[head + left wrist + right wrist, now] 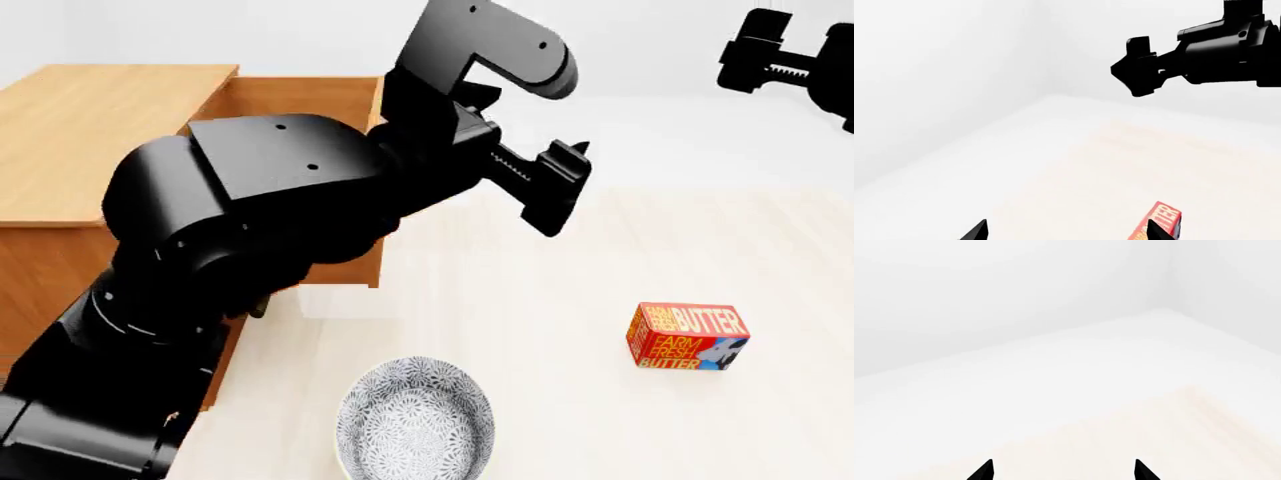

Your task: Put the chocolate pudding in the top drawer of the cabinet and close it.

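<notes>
- Pudding box nowhere in sight, possibly already down inside the top drawer (300, 100), which hangs pulled out of the cabinet (94, 130).
- Left gripper (554, 190), fingers spread and empty, hovers just beside the drawer's open end, the nearer arm for the push shut.
- Right gripper (761, 60) is raised well away, also parted, above the butter box (687, 337).

A: What shows at the bottom edge?
B: Two black fingertips (985, 471) of the right gripper (1062, 471), jaws spread apart, nothing between them.
A: Beyond them?
B: The pale counter (1174, 435), then white walls (1007, 295).
</notes>
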Motion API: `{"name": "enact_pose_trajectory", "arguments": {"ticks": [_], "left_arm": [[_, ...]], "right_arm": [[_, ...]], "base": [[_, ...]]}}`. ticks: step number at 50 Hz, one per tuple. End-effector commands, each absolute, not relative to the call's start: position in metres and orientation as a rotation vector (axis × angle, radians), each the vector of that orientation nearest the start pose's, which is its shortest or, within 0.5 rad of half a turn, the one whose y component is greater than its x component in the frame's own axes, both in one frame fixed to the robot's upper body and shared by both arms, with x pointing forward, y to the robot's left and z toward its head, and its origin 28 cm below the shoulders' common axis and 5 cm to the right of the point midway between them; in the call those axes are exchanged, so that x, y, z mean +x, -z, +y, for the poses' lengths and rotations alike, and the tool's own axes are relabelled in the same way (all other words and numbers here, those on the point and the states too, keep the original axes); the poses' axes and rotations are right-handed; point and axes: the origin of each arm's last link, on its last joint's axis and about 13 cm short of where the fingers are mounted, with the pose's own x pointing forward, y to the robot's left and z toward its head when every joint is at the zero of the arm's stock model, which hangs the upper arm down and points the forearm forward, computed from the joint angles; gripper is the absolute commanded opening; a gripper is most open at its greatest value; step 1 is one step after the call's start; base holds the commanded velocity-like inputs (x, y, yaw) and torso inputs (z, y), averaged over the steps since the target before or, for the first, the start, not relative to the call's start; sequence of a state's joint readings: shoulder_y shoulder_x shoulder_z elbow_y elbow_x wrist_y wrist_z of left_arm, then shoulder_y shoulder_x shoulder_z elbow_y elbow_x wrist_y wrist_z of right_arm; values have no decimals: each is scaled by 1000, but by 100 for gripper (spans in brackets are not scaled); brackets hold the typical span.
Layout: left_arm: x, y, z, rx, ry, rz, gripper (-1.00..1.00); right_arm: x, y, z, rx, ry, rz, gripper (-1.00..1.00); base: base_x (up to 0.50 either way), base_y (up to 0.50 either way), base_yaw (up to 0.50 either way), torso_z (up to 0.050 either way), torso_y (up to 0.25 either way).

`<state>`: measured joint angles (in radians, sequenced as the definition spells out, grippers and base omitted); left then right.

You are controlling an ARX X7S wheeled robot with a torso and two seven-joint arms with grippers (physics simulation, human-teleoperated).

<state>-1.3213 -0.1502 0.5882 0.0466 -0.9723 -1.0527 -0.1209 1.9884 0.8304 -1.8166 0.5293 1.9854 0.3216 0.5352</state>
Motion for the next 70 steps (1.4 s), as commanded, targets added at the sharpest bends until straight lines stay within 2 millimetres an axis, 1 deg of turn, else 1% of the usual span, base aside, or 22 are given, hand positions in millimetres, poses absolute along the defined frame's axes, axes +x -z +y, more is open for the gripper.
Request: {"name": "enact_pose_trajectory", "arguments": {"ticks": [1,8,29,54,62,70], "left_arm": [[303,-282,104,212,873,81,100],[300,-271,101,235,896,107,100],[307,-244,96,236,899,166,100],[330,-225,107,201,793,234,100],[334,-222,110,165,747,259,100],[340,-220,117,148,703,264,100]], "right_arm": [[345,-341,-231,144,286,197,100],[348,-340,-230,142,283,202,100],[343,-337,-231,129,294,216,100],[343,-331,-232,142,286,221,100],[345,-330,-229,141,281,224,100],[348,-329,-226,140,273,225,100]], "base": [[0,0,0,0,0],[0,0,0,0,0],[0,0,0,0,0],[0,0,0,0,0],[0,0,0,0,0],[0,0,0,0,0]]}}
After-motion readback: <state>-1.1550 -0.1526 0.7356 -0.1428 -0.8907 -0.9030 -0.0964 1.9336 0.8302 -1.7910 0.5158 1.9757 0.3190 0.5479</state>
